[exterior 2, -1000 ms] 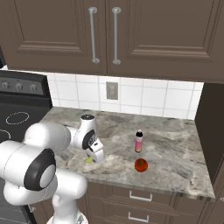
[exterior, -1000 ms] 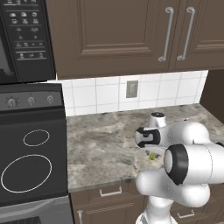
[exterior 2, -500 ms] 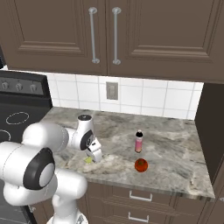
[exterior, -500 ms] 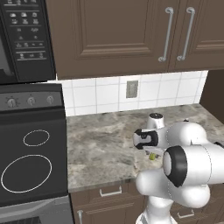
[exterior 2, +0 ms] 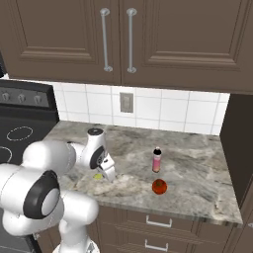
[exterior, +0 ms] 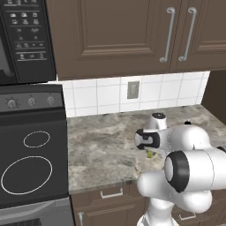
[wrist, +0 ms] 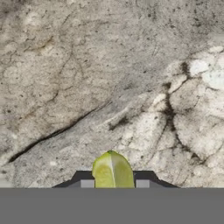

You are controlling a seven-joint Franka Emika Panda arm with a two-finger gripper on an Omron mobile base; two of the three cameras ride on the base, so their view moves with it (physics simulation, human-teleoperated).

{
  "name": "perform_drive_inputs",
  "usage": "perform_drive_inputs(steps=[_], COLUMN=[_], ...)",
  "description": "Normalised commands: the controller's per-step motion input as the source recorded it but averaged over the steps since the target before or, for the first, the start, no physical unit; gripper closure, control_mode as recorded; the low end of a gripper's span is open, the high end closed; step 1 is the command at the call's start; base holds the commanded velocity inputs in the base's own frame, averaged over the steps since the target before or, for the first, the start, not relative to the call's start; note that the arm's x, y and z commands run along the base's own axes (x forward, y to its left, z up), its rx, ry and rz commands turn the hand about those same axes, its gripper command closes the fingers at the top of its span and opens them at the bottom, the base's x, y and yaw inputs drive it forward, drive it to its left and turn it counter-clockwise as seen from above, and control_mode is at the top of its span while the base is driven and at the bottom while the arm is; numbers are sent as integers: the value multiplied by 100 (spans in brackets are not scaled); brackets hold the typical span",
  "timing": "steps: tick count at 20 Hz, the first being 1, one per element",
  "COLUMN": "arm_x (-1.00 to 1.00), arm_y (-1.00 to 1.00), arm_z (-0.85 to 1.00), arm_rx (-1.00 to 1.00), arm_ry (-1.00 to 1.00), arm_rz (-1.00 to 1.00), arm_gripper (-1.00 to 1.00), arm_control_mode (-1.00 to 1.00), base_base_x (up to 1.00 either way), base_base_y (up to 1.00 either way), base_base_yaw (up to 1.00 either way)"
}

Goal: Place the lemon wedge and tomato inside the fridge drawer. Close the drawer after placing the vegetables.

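On the mottled grey-brown stone counter (exterior 2: pixel 197 163), near its front edge, the gripper (exterior 2: pixel 105 174) reaches down over the lemon wedge (wrist: pixel 112 170). Hand view: the wedge sits between the two dark finger tips (wrist: pixel 87 182) at 6 o'clock, its rounded end toward 12 o'clock and its long axis running 6 to 12; the jaws stand on either side of it, a narrow gap wide, but whether they grip it cannot be told. In the right base view the wedge (exterior 2: pixel 99 176) shows as a small yellow-green fleck just beside the gripper, and in the left base view (exterior: pixel 150 154) it peeks out below the dark wrist. The tomato (exterior 2: pixel 159 186), a glossy red-orange ball, lies on the counter at about 3 o'clock from the gripper, well apart from it and close to the front edge. A slim pink bottle (exterior 2: pixel 157 160) stands upright just behind the tomato. Bare veined stone extends toward the tiled backsplash (exterior 2: pixel 163 108); a black stove (exterior: pixel 31 163) bounds the counter on the left.
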Motion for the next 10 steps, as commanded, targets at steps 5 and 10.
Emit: perform_drive_inputs(steps=[5,10], arm_x=[-59,-66], arm_y=[0,0], arm_z=[14,52], arm_rx=[0,0], arm_ry=[-34,-31], arm_rz=[-2,-3], arm_gripper=[100,100], arm_control_mode=[-100,-100], base_base_x=[0,0], base_base_y=[0,0], base_base_yaw=[0,0])
